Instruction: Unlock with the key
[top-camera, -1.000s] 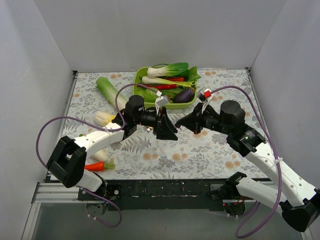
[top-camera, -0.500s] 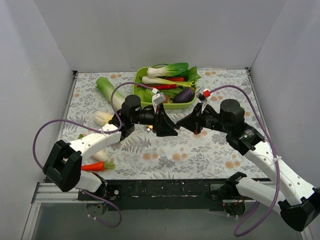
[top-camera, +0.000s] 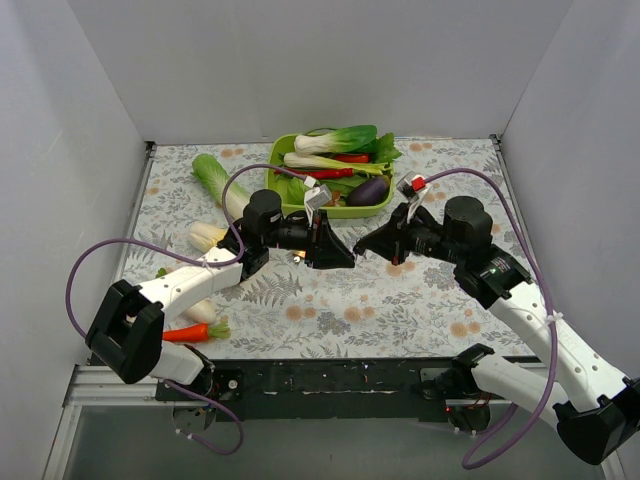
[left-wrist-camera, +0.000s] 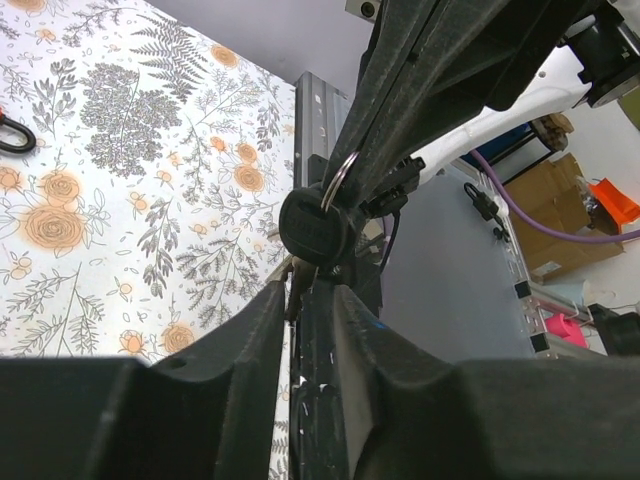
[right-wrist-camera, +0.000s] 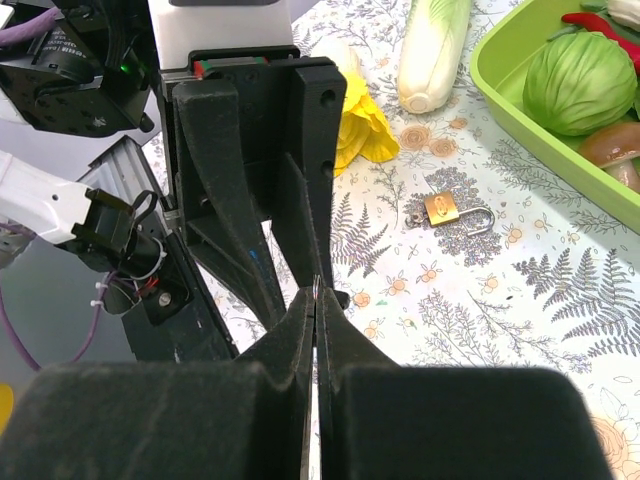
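Note:
The key (left-wrist-camera: 313, 232) has a round black head and a silver ring. It hangs in the air between my two grippers, above the flowered table. My right gripper (right-wrist-camera: 316, 300) is shut on the ring, which shows as a thin silver sliver (right-wrist-camera: 316, 288) at its tips. From the opposite side, my left gripper (left-wrist-camera: 308, 295) has its jaws drawn in to a narrow gap, with the key's blade between them just under the head. In the top view the left gripper (top-camera: 340, 258) and right gripper (top-camera: 362, 250) meet tip to tip. A brass padlock (right-wrist-camera: 442, 208) lies on the table, shackle open.
A green tray (top-camera: 345, 212) of vegetables stands behind the grippers. A napa cabbage (top-camera: 218, 180) lies at the back left and a carrot (top-camera: 190, 332) at the front left. A black loop (left-wrist-camera: 10, 132) shows at the left edge of the left wrist view.
My left gripper's jaws have narrowed from wide open to a tight gap round the key's blade. The right gripper stayed shut on the ring and shifted slightly.

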